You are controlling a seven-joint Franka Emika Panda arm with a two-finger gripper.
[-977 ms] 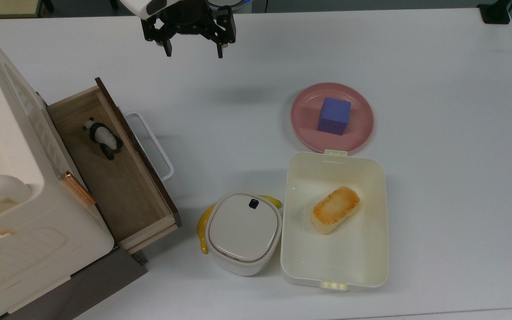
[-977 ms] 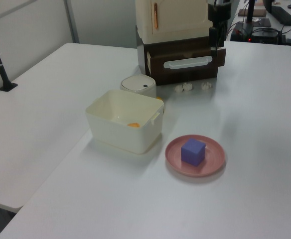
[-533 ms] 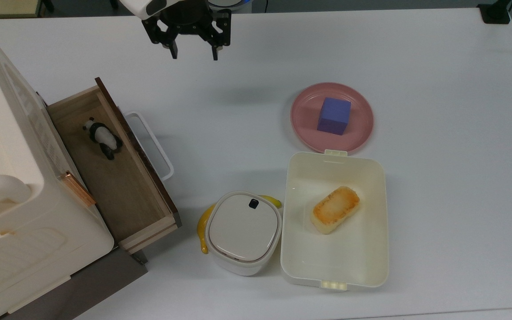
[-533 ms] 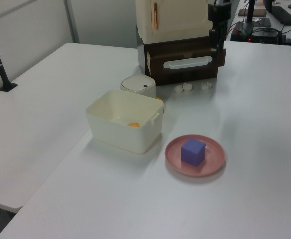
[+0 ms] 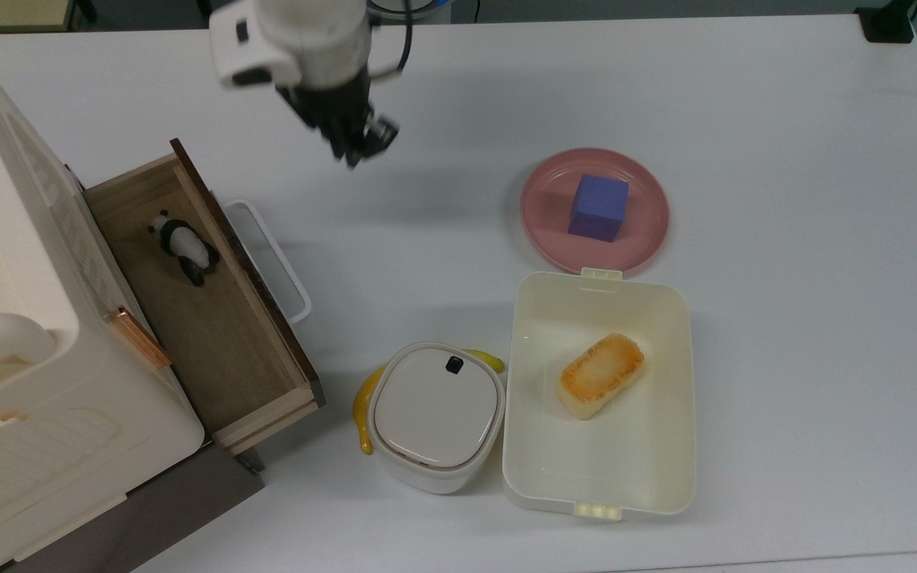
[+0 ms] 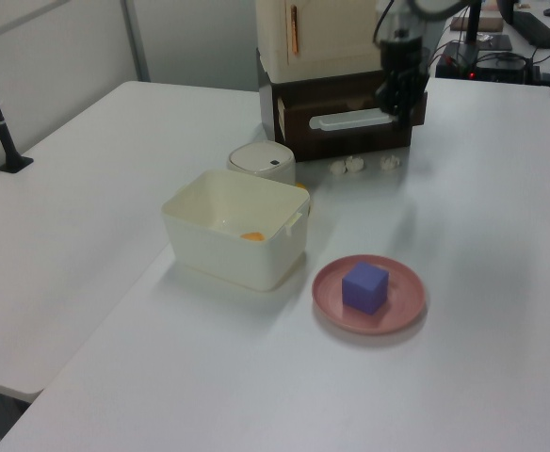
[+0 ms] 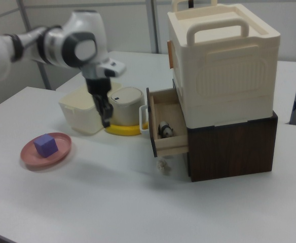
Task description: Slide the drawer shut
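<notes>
The drawer (image 5: 212, 318) stands pulled out from the dark base under the cream cabinet (image 5: 21, 334). It is a light-wood tray with a dark front panel and a white loop handle (image 5: 271, 259). A small panda figure (image 5: 182, 247) lies inside it. My gripper (image 5: 357, 151) hangs above the bare table, up and to the right of the handle in the top view, apart from it, fingers shut on nothing. In the left view the gripper (image 6: 397, 104) overlaps the right end of the drawer front (image 6: 350, 122). The right view puts the gripper (image 7: 106, 120) left of the drawer (image 7: 167, 130).
A pink plate (image 5: 554, 239) holds a purple cube (image 5: 599, 207). Below it lies an open cream lunch box (image 5: 665, 477) with a toasted piece inside. A white lidded container (image 5: 436, 414) sits beside a yellow banana (image 5: 361, 410), close to the drawer's corner.
The gripper has come down and toward the table's middle, turned about its axis, and its fingers have gone from open to shut. The drawer has not moved.
</notes>
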